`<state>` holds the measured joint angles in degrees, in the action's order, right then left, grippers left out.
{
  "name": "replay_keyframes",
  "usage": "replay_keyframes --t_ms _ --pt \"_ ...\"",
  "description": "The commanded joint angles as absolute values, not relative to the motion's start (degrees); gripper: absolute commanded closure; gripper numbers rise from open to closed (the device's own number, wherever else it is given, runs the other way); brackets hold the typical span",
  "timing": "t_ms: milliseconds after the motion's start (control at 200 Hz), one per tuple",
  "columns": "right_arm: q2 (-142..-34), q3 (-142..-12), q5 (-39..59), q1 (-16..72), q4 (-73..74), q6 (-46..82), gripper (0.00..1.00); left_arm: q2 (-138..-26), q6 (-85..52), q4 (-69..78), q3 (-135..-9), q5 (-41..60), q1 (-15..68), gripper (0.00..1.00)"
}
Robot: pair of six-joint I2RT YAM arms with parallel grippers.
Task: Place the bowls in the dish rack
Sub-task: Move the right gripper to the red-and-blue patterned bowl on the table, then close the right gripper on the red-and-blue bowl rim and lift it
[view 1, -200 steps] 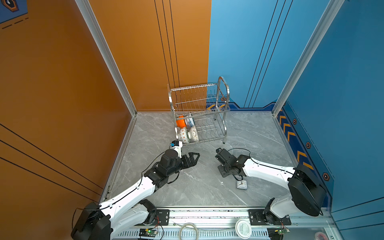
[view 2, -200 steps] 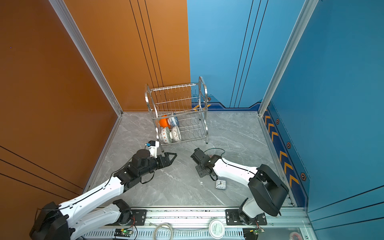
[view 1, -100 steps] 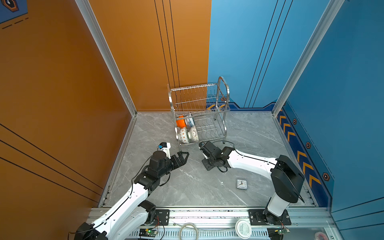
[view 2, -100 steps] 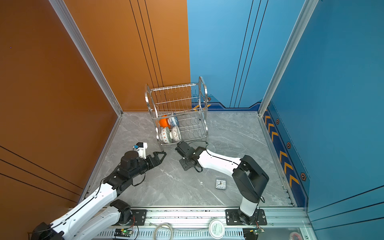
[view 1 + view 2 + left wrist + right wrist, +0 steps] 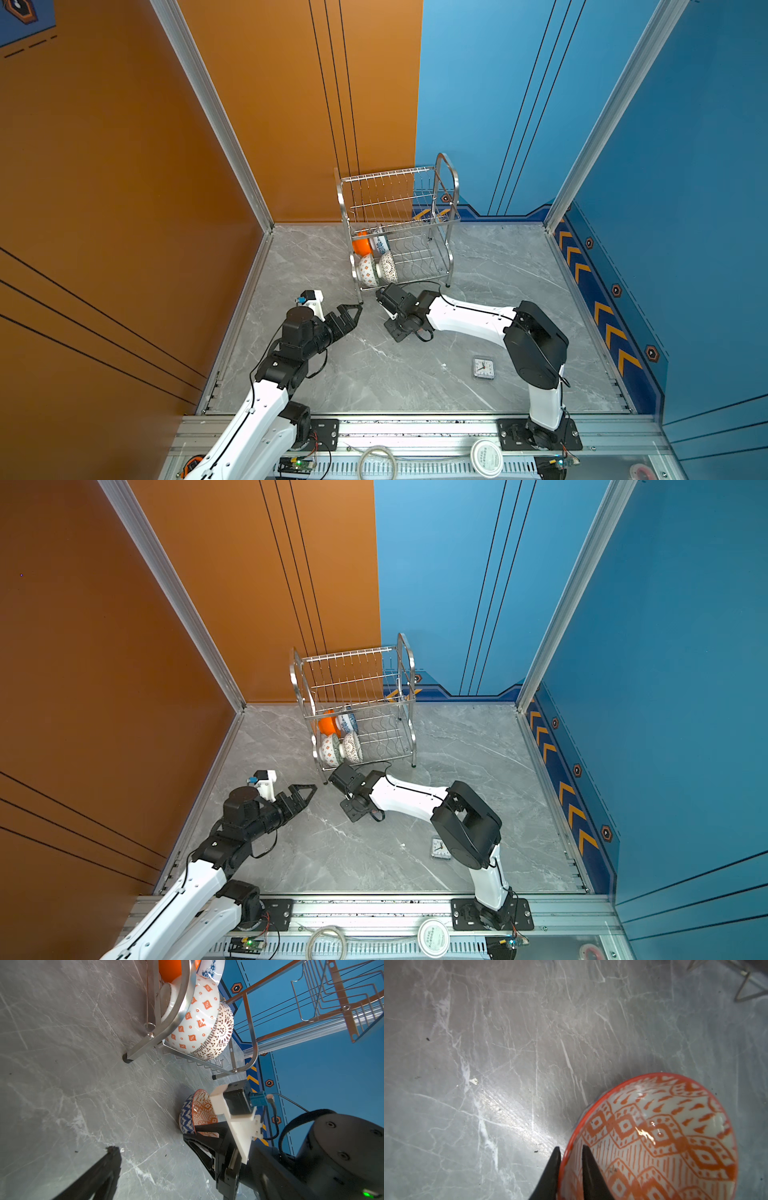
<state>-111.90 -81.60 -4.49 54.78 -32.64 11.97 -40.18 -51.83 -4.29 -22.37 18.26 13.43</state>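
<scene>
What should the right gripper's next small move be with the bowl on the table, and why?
Probably close on the rim. In the right wrist view the right gripper stands astride the rim of the orange-and-blue bowl, one finger inside, one outside, not visibly clamped. The bowl sits on the table, outside the dish rack, so it must be gripped before lifting.

I see the two-tier silver wire dish rack (image 5: 399,208) standing upright. At the left end of its lower shelf four bowls stand on edge: a glossy orange bowl (image 5: 360,246) and a blue-patterned white bowl (image 5: 380,242) behind, a white bowl with orange-red diamonds (image 5: 367,271) and a dark-lattice white bowl (image 5: 389,268) in front. Just before the rack, a blue-and-orange-red patterned bowl (image 5: 195,1111) stands upright on the worktop (image 5: 374,374).
</scene>
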Motion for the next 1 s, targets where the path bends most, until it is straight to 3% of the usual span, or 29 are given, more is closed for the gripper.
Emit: replay_keyframes --t_ms 0,460,635,991 --pt "-111.64 -83.5 -4.75 55.15 -35.33 10.75 0.69 -40.43 -52.55 -4.48 -21.47 20.52 12.96 0.02" --pt "-107.53 -82.26 -3.97 55.63 -35.53 9.51 0.32 -37.65 -52.61 -7.3 -21.69 20.62 12.66 0.02" --pt "-103.61 -78.67 -6.98 55.73 -35.6 8.88 0.32 -38.06 -52.78 -6.95 -21.88 21.0 12.56 0.02" --pt "-102.65 -73.89 -5.25 57.64 -35.42 7.88 0.42 -39.97 -52.56 -5.67 -21.83 20.99 12.56 0.02"
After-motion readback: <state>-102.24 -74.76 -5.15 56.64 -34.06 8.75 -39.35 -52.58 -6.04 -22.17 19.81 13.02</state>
